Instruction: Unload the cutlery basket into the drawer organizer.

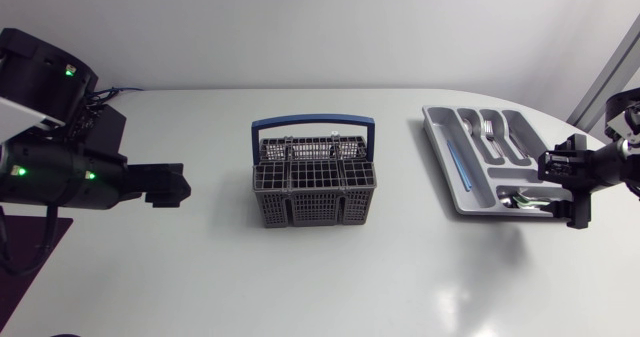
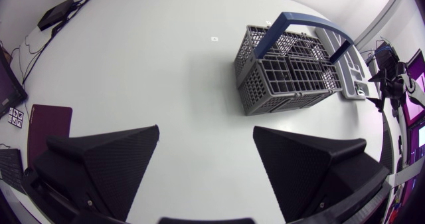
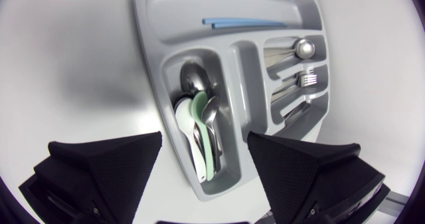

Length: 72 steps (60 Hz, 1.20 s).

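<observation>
The grey cutlery basket (image 1: 315, 189) with a blue handle stands mid-table; no cutlery shows in its compartments (image 2: 289, 71). The grey drawer organizer (image 1: 452, 167) lies at the right. It holds spoons (image 3: 199, 127) in the short cross compartment, forks (image 3: 304, 78) and other cutlery in the long ones, and blue sticks (image 3: 242, 22) in the long left one. My right gripper (image 1: 560, 189) hovers open just above the spoon compartment, the spoons lying below and between its fingers (image 3: 106, 167). My left gripper (image 2: 206, 151) is open and empty, well left of the basket (image 1: 172, 187).
The table's right edge curves close behind the organizer (image 2: 352, 68). A wide stretch of bare white tabletop (image 1: 330, 277) lies between my left gripper and the basket and along the front.
</observation>
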Motion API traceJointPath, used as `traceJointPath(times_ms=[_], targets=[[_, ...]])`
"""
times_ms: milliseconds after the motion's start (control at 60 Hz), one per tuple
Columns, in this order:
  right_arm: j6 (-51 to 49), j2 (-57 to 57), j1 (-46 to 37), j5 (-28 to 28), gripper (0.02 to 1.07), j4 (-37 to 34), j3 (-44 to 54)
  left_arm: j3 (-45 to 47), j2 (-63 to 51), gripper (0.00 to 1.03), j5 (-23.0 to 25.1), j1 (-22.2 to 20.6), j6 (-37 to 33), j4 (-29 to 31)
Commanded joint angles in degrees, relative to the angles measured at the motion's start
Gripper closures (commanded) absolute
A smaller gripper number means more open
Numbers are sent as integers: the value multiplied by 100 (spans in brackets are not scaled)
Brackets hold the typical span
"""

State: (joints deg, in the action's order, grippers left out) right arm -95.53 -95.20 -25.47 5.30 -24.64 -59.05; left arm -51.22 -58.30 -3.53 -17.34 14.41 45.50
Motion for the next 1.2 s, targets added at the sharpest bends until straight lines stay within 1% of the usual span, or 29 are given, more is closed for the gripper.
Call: traceJointPath(times_ms=[0, 150, 217, 300, 400, 583, 683, 750, 883, 1000, 1183], targets=[[430, 449, 130, 208, 6, -251, 192, 235, 214, 4, -43, 126, -220, -14], [1379, 1574, 271, 964, 6, -278, 587, 464, 548, 4, -51, 267, -422, -23], [1704, 1829, 377, 1026, 6, -454, 666, 543, 689, 4, -51, 354, -519, -23], [2486, 2119, 631, 1026, 6, -559, 833, 675, 908, 4, -51, 425, -659, -41], [3101, 2392, 807, 1043, 6, -550, 1000, 816, 1128, 4, -51, 539, -817, -76], [4648, 3244, 1185, 1017, 6, -5, 1642, 1035, 1480, 5, -51, 592, -1143, -85], [5281, 3833, 1273, 885, 6, 320, 1950, 1150, 1673, 5, -51, 618, -1336, -85], [5650, 4194, 1291, 859, 6, 408, 2090, 1237, 1840, 5, -51, 618, -1424, -93], [6072, 4747, 1282, 709, 6, 434, 2284, 1422, 2086, 5, -51, 671, -1591, -111], [6371, 5116, 1291, 454, 6, 557, 2530, 1501, 2323, 5, -51, 785, -1846, -111], [6608, 5811, 1343, 349, 6, 566, 2846, 1703, 2781, 5, -95, 864, -2136, -111]])
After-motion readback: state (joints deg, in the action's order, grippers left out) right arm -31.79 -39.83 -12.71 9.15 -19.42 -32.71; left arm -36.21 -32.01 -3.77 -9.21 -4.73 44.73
